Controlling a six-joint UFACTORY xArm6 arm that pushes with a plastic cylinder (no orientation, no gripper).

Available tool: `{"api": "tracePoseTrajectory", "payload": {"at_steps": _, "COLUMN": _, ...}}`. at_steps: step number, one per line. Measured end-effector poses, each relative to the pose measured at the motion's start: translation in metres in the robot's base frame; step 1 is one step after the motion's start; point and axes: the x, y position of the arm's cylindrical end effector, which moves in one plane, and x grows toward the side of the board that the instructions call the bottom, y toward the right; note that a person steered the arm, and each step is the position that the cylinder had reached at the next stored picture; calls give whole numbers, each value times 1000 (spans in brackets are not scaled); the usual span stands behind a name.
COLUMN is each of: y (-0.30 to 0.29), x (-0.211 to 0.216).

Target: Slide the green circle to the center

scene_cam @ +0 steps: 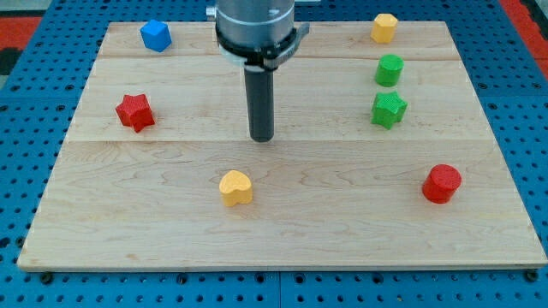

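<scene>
The green circle [389,70] stands on the wooden board [282,231] at the view's upper right. Just below it sits a green star [389,109]. My tip [262,138] rests on the board near the middle, well to the left of both green blocks and touching no block. The rod rises straight up to the arm's grey body at the view's top.
A yellow hexagon [384,27] sits at the top right, a blue block [156,35] at the top left, a red star [135,112] at the left, a yellow heart [235,187] below my tip, a red cylinder [442,183] at the lower right.
</scene>
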Motion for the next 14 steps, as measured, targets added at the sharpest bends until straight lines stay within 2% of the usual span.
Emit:
{"api": "tracePoseTrajectory", "payload": {"at_steps": 5, "y": -31, "x": -44}}
{"api": "tracePoseTrajectory", "payload": {"at_steps": 8, "y": -77, "x": -43}}
{"api": "tracePoseTrajectory", "payload": {"at_steps": 9, "y": -24, "x": -31}}
{"api": "tracePoseTrajectory", "payload": {"at_steps": 11, "y": 182, "x": -2}}
{"api": "tracePoseTrajectory", "payload": {"at_steps": 12, "y": 270, "x": -40}}
{"api": "tracePoseTrajectory", "payload": {"at_steps": 13, "y": 277, "x": -90}}
{"api": "tracePoseTrajectory", "payload": {"at_steps": 14, "y": 287, "x": -122}}
